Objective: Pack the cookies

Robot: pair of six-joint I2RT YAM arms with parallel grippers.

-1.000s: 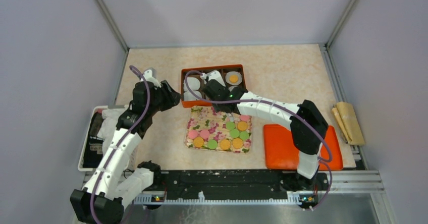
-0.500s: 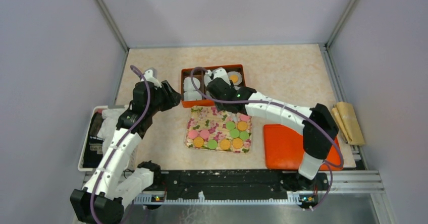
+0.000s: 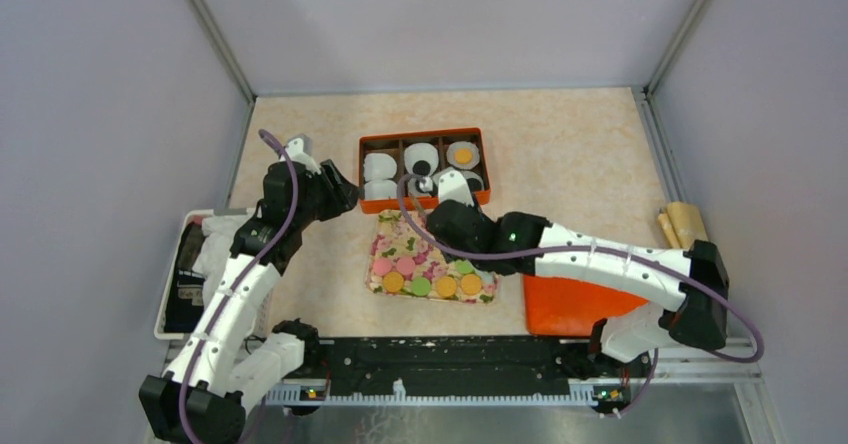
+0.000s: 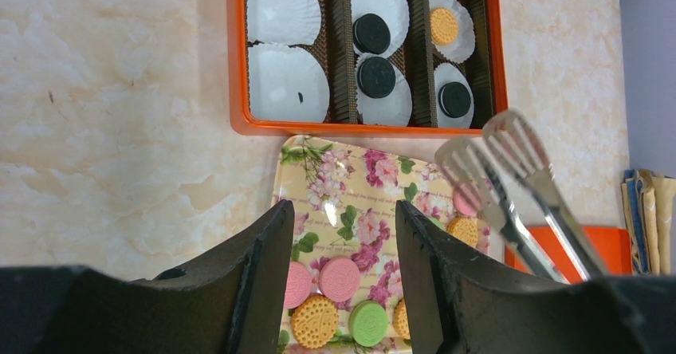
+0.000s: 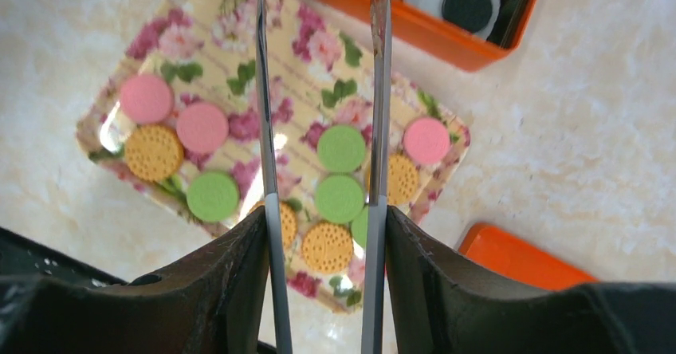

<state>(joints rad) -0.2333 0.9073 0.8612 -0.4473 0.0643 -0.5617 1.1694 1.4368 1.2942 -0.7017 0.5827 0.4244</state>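
Observation:
Pink, orange and green cookies point(image 3: 432, 274) lie on the floral tray point(image 3: 400, 226). The orange box point(image 3: 424, 204) behind it holds white paper cups. Three cups hold black cookies point(image 4: 371, 33) and one holds an orange cookie point(image 4: 444, 25). My right gripper point(image 3: 462, 232) hovers over the tray's right half, shut on metal tongs point(image 5: 379, 91). The tong arms stand apart and straddle two green cookies point(image 5: 341, 148) without holding anything. My left gripper point(image 3: 340, 192) is open and empty, left of the box's near corner. In its wrist view its fingers point(image 4: 263, 274) frame the tray point(image 4: 351, 178).
An orange lid point(image 3: 590, 294) lies right of the tray, partly under my right arm. A white basket point(image 3: 175, 274) with dark and white items hangs off the table's left edge. Tan folded bags point(image 3: 690, 239) lie at the right edge.
My right arm has drawn back from over the orange box to over the floral tray, its elbow swinging right. The box's cups are now uncovered. My left arm has not moved.

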